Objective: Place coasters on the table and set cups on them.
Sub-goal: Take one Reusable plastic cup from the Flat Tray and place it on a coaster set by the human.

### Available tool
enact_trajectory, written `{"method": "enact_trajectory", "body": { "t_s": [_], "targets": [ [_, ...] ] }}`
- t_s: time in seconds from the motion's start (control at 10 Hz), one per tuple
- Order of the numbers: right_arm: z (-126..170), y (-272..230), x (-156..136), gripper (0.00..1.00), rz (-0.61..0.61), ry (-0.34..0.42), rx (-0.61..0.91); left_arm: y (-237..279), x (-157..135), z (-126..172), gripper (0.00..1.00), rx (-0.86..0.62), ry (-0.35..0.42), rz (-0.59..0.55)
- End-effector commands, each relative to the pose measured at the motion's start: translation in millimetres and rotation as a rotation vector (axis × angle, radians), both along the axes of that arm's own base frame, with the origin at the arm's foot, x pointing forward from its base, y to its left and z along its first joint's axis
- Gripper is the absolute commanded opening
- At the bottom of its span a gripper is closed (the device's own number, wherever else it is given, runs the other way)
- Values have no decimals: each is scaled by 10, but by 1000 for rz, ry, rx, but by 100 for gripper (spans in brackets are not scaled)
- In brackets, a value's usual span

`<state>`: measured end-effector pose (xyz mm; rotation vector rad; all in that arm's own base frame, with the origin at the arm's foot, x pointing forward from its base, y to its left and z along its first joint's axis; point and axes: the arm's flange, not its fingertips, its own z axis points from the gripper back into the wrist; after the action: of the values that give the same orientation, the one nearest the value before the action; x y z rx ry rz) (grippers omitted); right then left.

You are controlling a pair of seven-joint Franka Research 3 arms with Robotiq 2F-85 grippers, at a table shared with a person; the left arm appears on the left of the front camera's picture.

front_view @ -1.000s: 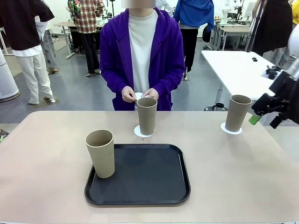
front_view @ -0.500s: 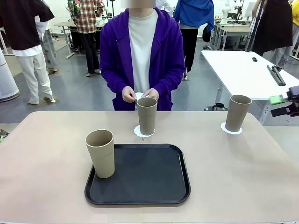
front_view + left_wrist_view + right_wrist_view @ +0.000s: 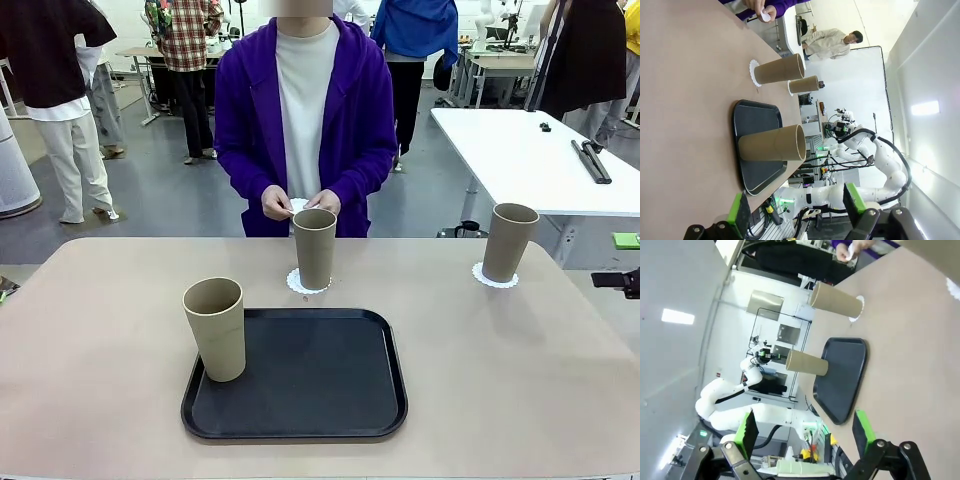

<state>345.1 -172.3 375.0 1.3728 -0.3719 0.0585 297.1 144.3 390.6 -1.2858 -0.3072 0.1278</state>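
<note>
Three tan cups stand on the beige table (image 3: 500, 380). One cup (image 3: 214, 328) is on the black tray's (image 3: 330, 400) left edge. A second cup (image 3: 315, 247) sits on a white coaster (image 3: 299, 285) in front of the person. The third cup (image 3: 510, 241) sits on a coaster (image 3: 495, 280) at the far right. The person's hands hold another coaster (image 3: 297, 205). My right gripper (image 3: 622, 260) is open at the right picture edge, apart from the third cup. The left gripper (image 3: 795, 210) stands open and holds nothing, facing the tray cup (image 3: 772, 143). In the right wrist view, the right gripper (image 3: 805, 430) is open and holds nothing.
A white rectangular table (image 3: 520, 150) stands behind on the right. Other people stand farther back in the room. Most of the tray's surface is bare, as is the table's left and front right.
My right gripper has pulled back from beside the right cup, moving right to the picture's edge. The cups, coasters and the person's hands have not moved.
</note>
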Motion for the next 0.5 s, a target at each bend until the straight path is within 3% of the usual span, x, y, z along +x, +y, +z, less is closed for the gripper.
{"method": "enact_trajectory", "body": {
  "t_s": [0.0, 0.4],
  "targets": [
    [30, -124, 101, 100, -16, 46, 8, 1, -8, 5, 100, -10, -19, 0],
    [-102, -229, 135, 100, -7, 106, -16, 1, -8, 5, 100, -10, -19, 0]
  ]
}}
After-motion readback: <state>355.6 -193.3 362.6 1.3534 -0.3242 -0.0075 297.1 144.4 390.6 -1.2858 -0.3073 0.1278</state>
